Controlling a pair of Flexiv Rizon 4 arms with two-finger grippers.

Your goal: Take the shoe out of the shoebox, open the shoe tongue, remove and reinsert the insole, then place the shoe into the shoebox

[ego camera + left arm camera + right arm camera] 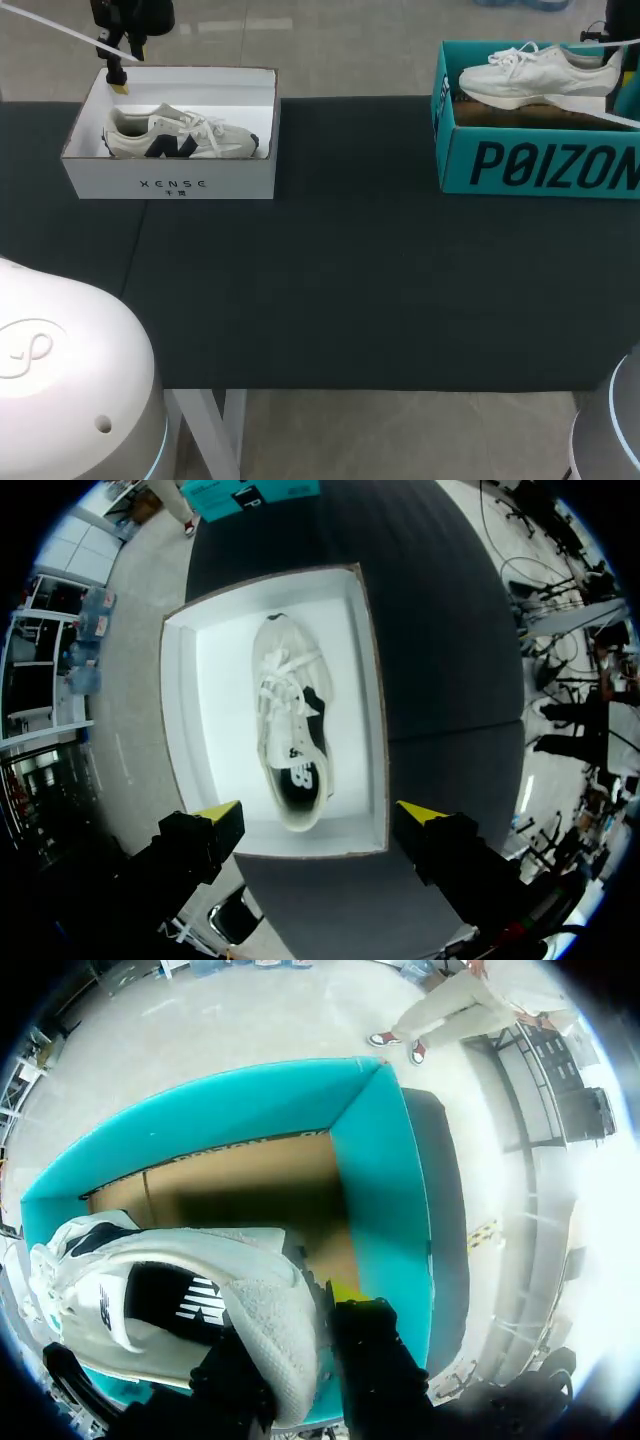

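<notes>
**Item 1. Left hand** [118, 79] [320, 815]. Hangs over the far left corner of the white shoebox. Fingers spread wide, with nothing between them and nothing touched.

**Item 2. White shoebox** [170, 186] [215, 700]. Open-topped, standing on the left part of the bench [350, 280] near its far edge.

**Item 3. Cream shoe with dark side mark** [180, 135] [292, 740]. Sits upright on its sole inside the white shoebox, lengthwise, laces tied. In the head view the heel is to the left and the toe to the right. In the left wrist view the heel end lies just ahead of and below the gap between the spread fingers, apart from both, with the toe pointing away from the hand.

**Item 4. Teal shoebox** [540, 160] [400, 1190]. Open-topped, at the far right of the bench, well apart from the white shoebox. The brown floor inside shows in the right wrist view.

**Item 5. White shoe** [535, 72] [250, 1305]. Held level at the height of the teal shoebox's rim, above its floor. The toe points left and the heel points right, toward the hand.

**Item 6. Right hand** [305, 1325]. Pinching the heel end of the white shoe over the teal shoebox. One yellow-tipped finger [342, 1292] presses the outside of the heel, and the other is largely hidden by the shoe.
</notes>
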